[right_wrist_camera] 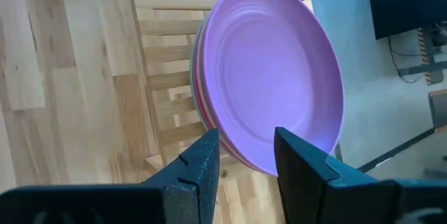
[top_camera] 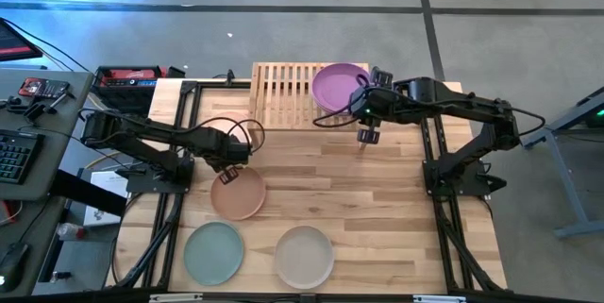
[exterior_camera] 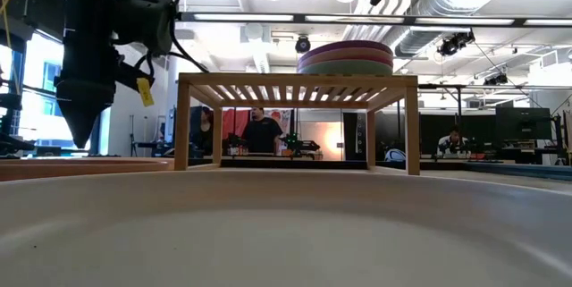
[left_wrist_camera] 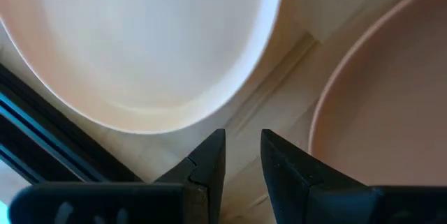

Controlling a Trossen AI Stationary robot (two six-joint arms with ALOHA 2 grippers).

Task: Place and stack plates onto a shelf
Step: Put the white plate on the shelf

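**Desk:** High view first: where are the plates?

**Me:** A stack topped by the purple plate [top_camera: 336, 86] sits on the shelf's [top_camera: 278, 95] right half. Four remain on the table [top_camera: 377, 199]: pale pink plate, peach plate [top_camera: 238, 193], mint plate [top_camera: 213, 251], beige plate [top_camera: 304, 256].

**Desk:** And the grippers?

**Me:** My right gripper [top_camera: 366, 135] hangs just in front of the shelf, released, fingers apart, empty. My left gripper [top_camera: 229, 176] hovers at the peach plate's rear rim, fingers a slit apart, grasping nothing.
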